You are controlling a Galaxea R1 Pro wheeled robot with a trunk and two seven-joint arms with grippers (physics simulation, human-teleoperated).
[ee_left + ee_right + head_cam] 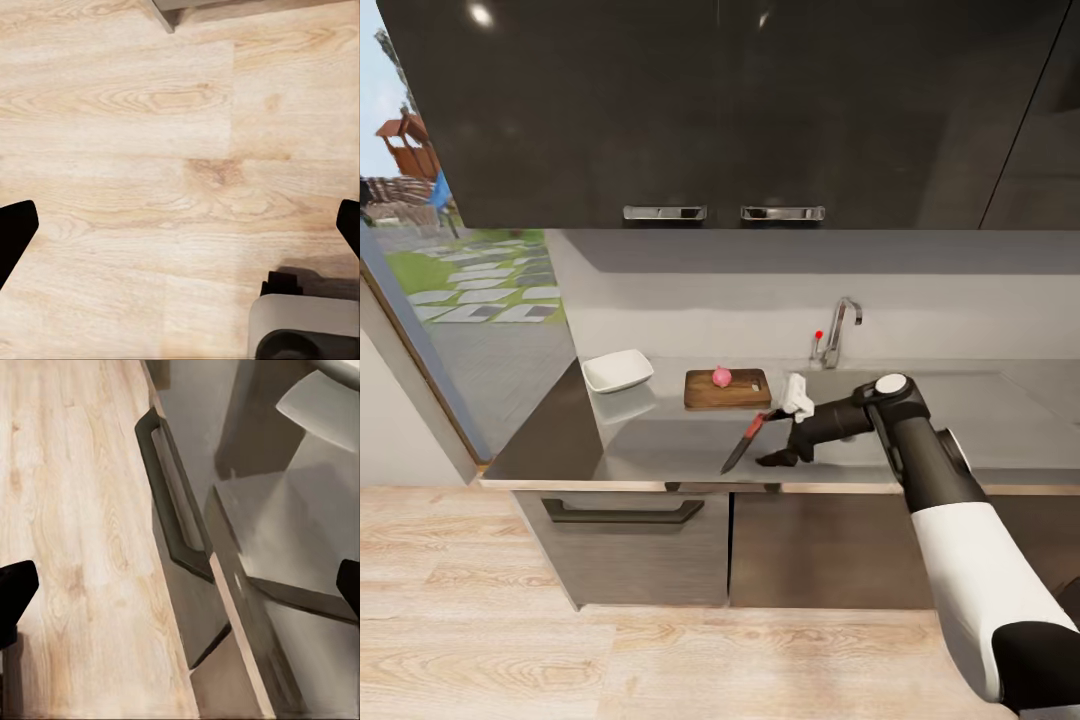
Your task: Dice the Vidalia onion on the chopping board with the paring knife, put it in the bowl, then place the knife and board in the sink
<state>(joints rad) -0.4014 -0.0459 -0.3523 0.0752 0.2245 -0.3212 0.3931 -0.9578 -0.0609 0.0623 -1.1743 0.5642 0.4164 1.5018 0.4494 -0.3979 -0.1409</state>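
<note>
The pink onion (722, 377) sits on the brown chopping board (727, 390) on the grey countertop (560, 440). Left of the board stands the white bowl (618, 370). The paring knife (746, 443) lies in front of the board, red handle toward the back, blade tip toward the counter's front edge. My right gripper (778, 458) hovers just right of the knife, low over the counter. Its fingers (15, 592) are spread wide with nothing between them. The sink's tap (840, 332) rises behind my right forearm, which hides much of the basin. My left gripper (180, 232) is open over the wooden floor.
Dark wall cabinets (720, 110) hang low over the counter. A drawer with a dark handle (622, 513) sits below the counter front. A large window (460, 270) stands at the left. My base (304, 330) is on the wooden floor.
</note>
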